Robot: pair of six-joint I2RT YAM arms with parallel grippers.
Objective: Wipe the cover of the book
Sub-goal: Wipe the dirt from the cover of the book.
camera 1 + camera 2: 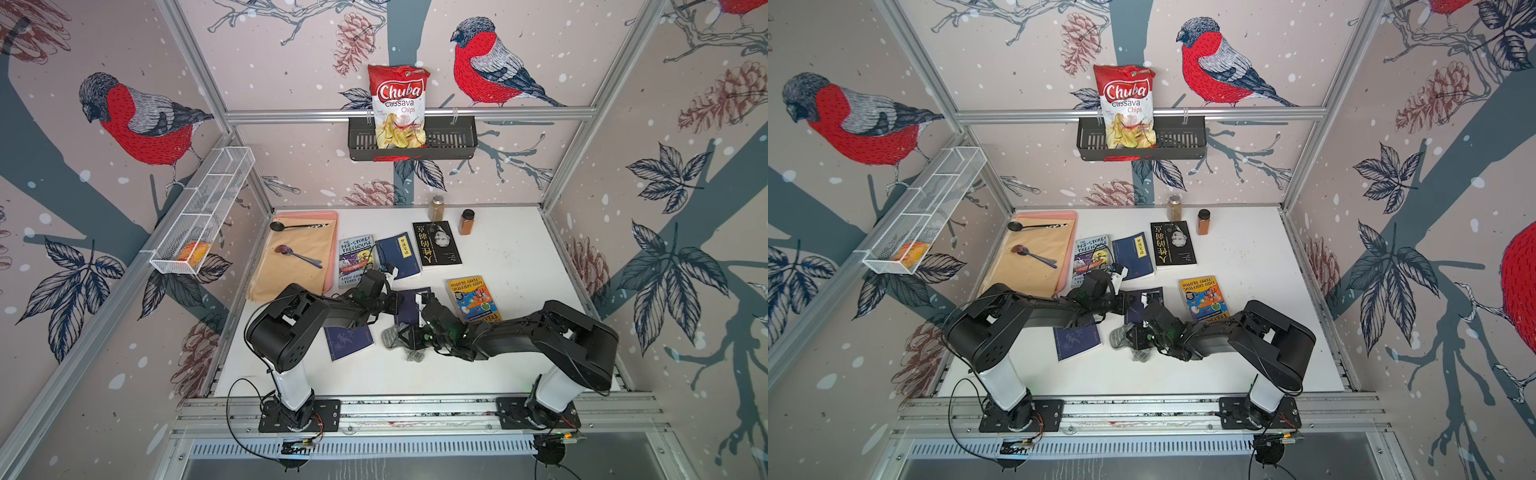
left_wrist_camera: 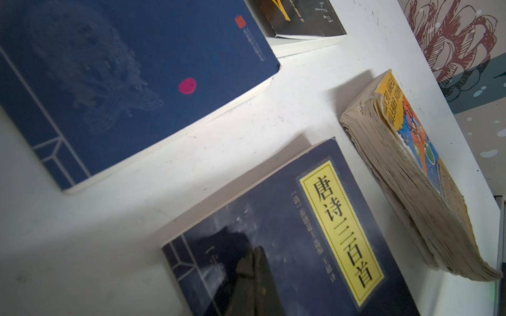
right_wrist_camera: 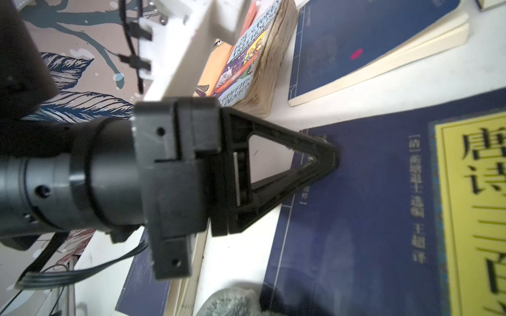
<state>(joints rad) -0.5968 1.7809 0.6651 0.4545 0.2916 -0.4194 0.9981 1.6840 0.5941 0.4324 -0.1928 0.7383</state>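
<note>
White table (image 1: 519, 266) in a booth with bird wallpaper, and it's pretty crowded with paperbacks. Book to wipe is the dark blue book (image 3: 356, 208) with the yellow title strip, lying flat mid-table between the two arms. Left gripper (image 3: 327, 160) has its fingers clenched together with nothing in them. The tips look pressed down on the cover close to one edge, so I reckon it's pinning the book. Right gripper (image 1: 402, 337) is clamped on a grey cloth (image 1: 390, 336), which sits on the table just off the book's near edge, not on the cover yet.

My take: the step now is getting the cloth up onto the cover and sweeping. I'd hold the pin firm and drag the cloth flat, away from those fingers, so the book doesn't skate.

Room is tight. A thick orange paperback (image 1: 473, 297) sits just beside the book on the right, a blue book with a pink dot (image 2: 137, 82) is near its far end, and another blue book (image 1: 348, 343) is near the left front. Open table is mostly at the front, so ending strokes toward there seems safest
</note>
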